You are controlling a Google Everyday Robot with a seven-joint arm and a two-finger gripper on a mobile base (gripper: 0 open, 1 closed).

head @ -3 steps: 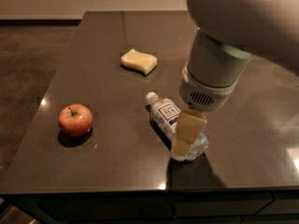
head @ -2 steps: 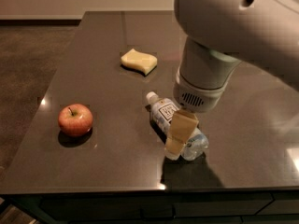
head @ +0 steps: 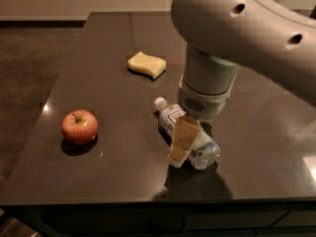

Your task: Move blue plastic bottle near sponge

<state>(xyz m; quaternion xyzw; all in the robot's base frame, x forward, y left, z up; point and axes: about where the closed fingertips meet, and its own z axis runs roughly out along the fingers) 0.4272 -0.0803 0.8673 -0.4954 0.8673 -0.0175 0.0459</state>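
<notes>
Now, jaws apart at blue plastic bottle [head: 202,149] near table [head: 123,174] front edge, sponge [head: 146,64] well apart, open surface between.

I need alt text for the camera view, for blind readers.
The robot's gripper is at a clear bluish plastic bottle lying on a dark table. A pale yellow wavy sponge lies farther back, a round red apple at image left.

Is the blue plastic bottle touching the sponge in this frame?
Apart. The camera view shows a strip of bare tabletop between the sponge and the blue plastic bottle, which lies on its side with the gripper over its middle.
</notes>
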